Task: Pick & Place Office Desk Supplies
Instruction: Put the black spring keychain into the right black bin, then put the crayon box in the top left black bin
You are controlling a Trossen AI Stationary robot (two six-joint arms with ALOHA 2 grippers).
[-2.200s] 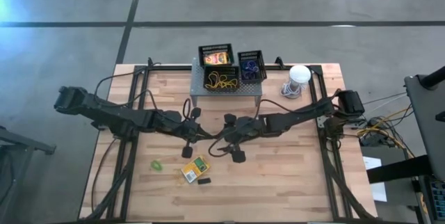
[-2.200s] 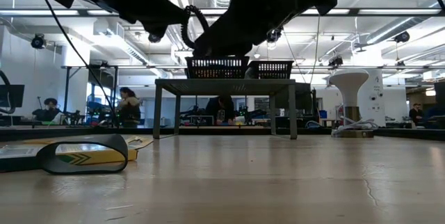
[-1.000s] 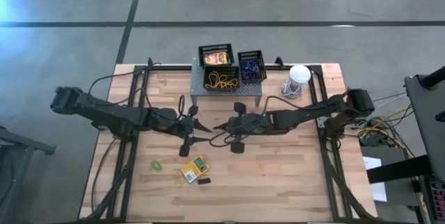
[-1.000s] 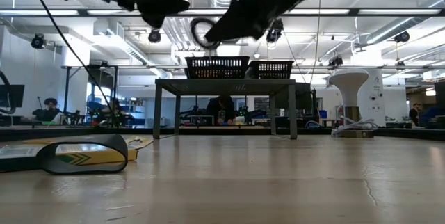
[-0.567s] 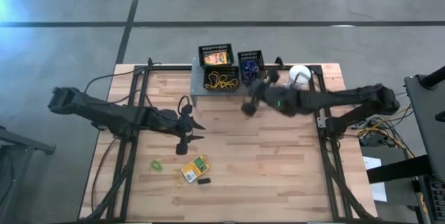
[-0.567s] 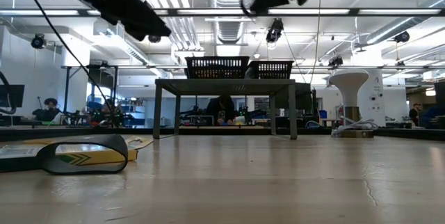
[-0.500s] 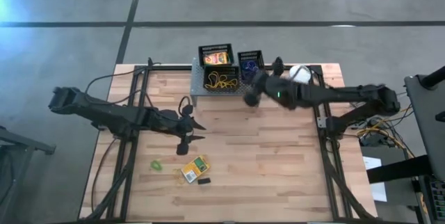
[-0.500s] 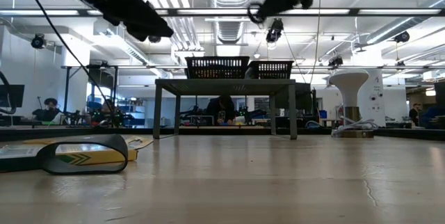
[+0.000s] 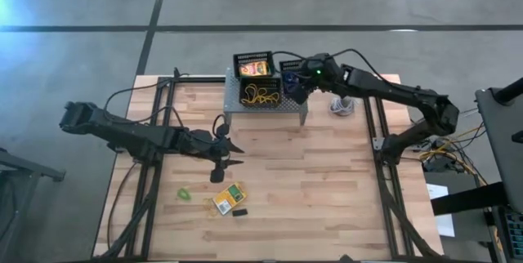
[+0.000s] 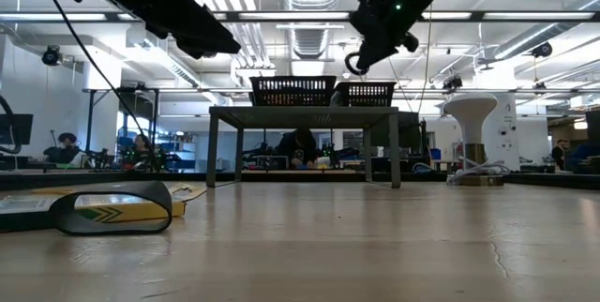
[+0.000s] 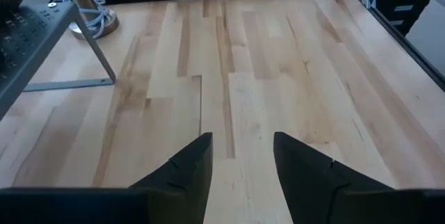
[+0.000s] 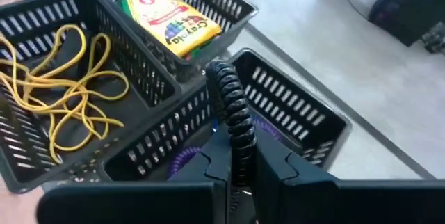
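My right gripper [image 9: 298, 90] hovers over the far baskets on the grey shelf [image 9: 265, 108], shut on a black coiled band [image 12: 233, 106]. Below it is the basket [image 12: 295, 116] with purple and blue bands. Beside that, one basket [image 9: 260, 94] holds yellow bands [image 12: 69, 92] and another [image 9: 253, 65] a crayon box [image 12: 170, 19]. My left gripper [image 9: 231, 153] stands open above the table's middle left, nothing between its fingers [image 11: 188, 172]. On the table near the front lie a crayon box [image 9: 230, 198], a small black hollow loop and a green band [image 9: 185, 192]. My right gripper pinches the black coiled band between its two fingers, and part of the coil [image 12: 236, 130] sticks out past the fingertips. The fingers slant downward from above. The band [image 10: 356, 61] hangs clear, above the baskets.
A white round object with a coiled cord [image 9: 347, 100] stands right of the shelf. Black frame rails [image 9: 380, 165] run along the table's left and right sides. Bare wood [image 9: 327, 181] lies between the shelf and the near edge.
My right gripper has swung from the table's middle up and toward the far edge, carrying the black coiled band, and now hangs over the baskets on the shelf. It has closed on the band.
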